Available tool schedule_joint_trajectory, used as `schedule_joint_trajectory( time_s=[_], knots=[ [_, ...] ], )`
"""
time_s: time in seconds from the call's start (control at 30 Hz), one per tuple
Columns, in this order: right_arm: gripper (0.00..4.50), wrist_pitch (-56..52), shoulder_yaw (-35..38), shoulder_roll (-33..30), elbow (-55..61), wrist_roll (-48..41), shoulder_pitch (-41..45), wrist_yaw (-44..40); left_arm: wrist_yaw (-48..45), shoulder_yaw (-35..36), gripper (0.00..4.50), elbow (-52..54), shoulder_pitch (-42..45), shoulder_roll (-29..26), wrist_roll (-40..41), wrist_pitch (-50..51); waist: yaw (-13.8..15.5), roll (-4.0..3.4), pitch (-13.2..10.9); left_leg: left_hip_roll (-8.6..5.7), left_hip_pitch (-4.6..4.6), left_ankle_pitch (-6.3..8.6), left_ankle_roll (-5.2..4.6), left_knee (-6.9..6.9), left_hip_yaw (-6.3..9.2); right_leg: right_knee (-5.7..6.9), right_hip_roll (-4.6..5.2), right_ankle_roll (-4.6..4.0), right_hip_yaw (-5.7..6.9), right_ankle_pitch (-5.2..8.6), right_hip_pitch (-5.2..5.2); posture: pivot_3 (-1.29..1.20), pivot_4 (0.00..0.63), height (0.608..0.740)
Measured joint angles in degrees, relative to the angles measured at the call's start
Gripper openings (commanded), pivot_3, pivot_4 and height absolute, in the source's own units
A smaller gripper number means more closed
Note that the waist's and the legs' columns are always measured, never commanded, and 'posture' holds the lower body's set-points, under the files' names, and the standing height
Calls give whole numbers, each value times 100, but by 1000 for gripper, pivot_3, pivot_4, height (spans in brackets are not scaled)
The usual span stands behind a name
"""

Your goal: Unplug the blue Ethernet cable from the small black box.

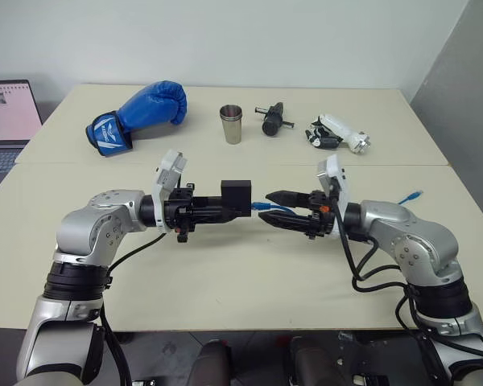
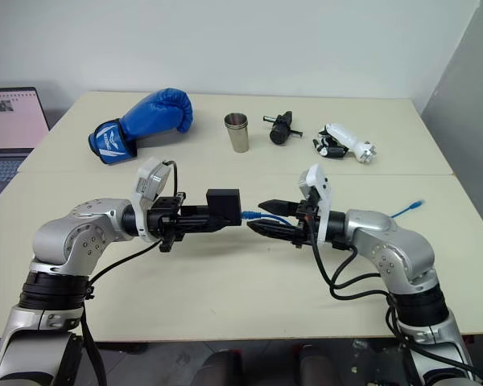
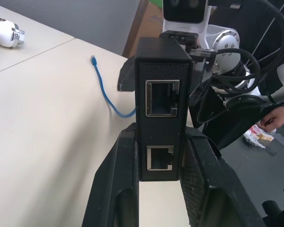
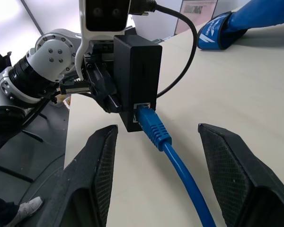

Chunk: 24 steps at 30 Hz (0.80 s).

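Note:
My left gripper [image 1: 228, 211] is shut on the small black box [image 1: 236, 195] and holds it level above the table's middle. Two empty ports on the box [image 3: 162, 94] face the left wrist camera between the fingers [image 3: 117, 179]. The blue Ethernet cable [image 4: 180, 165] is plugged into the box's [image 4: 137, 80] opposite face. My right gripper [image 4: 157, 128] points at the box, open, its fingers [image 4: 102, 161] on either side of the plug's boot without touching it. The cable [image 2: 253, 214] runs back under my right arm, and its free end [image 1: 410, 195] lies on the table at the right.
Along the table's far side lie a blue boxing glove [image 1: 141, 112], a steel cup [image 1: 231, 123], a black cylindrical tool [image 1: 272, 118] and a white and black device [image 1: 338, 133]. A laptop [image 1: 8, 121] stands at the far left. A person's hand [image 3: 274, 118] shows beyond the table.

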<state>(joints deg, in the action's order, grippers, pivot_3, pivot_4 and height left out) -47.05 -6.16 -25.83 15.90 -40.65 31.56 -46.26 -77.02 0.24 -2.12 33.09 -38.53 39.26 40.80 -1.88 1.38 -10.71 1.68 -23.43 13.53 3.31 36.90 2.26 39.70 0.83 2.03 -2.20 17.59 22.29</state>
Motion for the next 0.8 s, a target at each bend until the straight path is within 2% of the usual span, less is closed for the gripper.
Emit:
schedule_joint_trajectory(
  time_s=[0.57, 0.67, 0.8],
  knots=[
    [2839, -455, -71, 126, -333, -118, 409, -256, -13, -1, 794, -4, 4, 9, -2, -1, 1, 0, 0, 0, 0, 0, 0, 1, 2, 1, 0, 0, 1, 0, 0, 0, 150, 740],
    [2401, -465, -68, 130, -340, -118, 409, -266, -14, -1, 794, -8, 4, 13, -6, -2, 1, 0, 0, 0, 0, 0, 0, 1, 1, 1, 0, 0, 1, 0, 0, 0, 150, 740],
    [1548, -496, -64, 146, -373, -123, 415, -270, -58, -2, 794, -10, 4, 13, -14, -4, 0, 0, 0, 0, 0, 0, 0, 0, 1, 1, 0, 0, 1, 0, 0, 0, 150, 740]
  ],
)
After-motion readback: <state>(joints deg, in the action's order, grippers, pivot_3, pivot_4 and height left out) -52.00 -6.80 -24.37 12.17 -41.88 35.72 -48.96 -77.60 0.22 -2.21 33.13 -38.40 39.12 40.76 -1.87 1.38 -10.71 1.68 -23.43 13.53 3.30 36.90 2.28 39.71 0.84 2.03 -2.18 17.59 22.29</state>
